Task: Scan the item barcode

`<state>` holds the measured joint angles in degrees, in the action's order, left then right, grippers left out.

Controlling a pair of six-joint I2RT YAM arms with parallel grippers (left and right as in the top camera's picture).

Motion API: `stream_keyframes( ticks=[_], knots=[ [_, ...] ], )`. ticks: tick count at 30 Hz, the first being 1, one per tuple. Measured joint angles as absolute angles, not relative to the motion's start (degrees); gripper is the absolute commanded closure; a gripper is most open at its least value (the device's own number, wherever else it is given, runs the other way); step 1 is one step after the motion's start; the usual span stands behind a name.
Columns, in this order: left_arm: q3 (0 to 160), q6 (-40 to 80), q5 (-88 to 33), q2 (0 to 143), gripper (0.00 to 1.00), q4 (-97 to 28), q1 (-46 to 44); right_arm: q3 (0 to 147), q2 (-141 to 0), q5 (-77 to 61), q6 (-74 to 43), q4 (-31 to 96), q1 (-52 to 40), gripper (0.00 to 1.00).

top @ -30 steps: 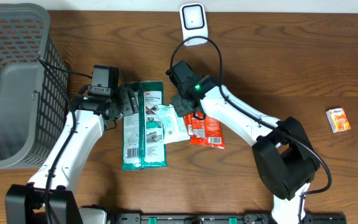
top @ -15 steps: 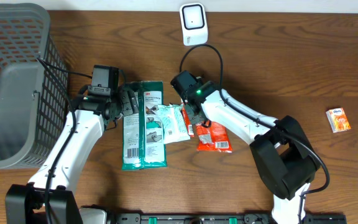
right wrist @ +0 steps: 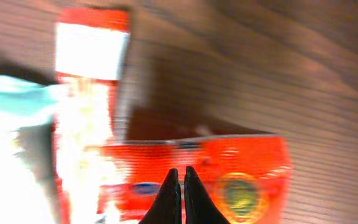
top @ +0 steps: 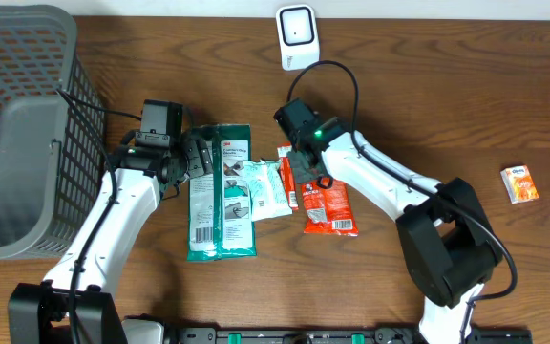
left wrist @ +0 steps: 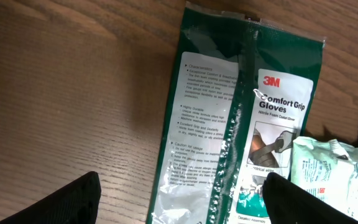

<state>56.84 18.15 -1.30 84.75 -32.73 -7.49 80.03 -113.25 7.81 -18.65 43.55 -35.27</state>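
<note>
The white barcode scanner (top: 297,36) stands at the table's far edge. A red snack packet (top: 330,205) lies flat right of centre, and my right gripper (top: 303,173) hovers shut over its upper left corner. In the blurred right wrist view the shut fingertips (right wrist: 179,173) meet over that red packet (right wrist: 235,174), with nothing visible between them. A green 3M gloves pack (top: 221,196) lies left of centre. My left gripper (top: 195,156) stands open at its top left edge, well above the pack (left wrist: 241,118), with nothing between the wide fingers (left wrist: 61,202).
A grey mesh basket (top: 22,134) fills the left side. A teal-white pouch (top: 267,189) lies between the gloves pack and the red packet, overlapping a second red pack (right wrist: 92,50). A small orange box (top: 520,183) sits far right.
My right gripper has moved right and slightly back, staying shut. The red packet has slid right and toward the front edge. The left arm has not moved.
</note>
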Motion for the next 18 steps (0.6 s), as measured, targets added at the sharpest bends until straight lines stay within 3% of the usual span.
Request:
stream_keyframes(
  ticks=[7,18],
  knots=[
    [56.86,18.15,-1.32,84.75,0.16,-32.73,-7.49,80.03,-113.08,-0.27,-18.41,42.48,-36.03,0.99],
    [56.86,18.15,-1.32,84.75,0.16,-32.71,-7.49,80.03,-113.08,-0.62,-18.39,42.54,-41.58,0.97]
  ],
)
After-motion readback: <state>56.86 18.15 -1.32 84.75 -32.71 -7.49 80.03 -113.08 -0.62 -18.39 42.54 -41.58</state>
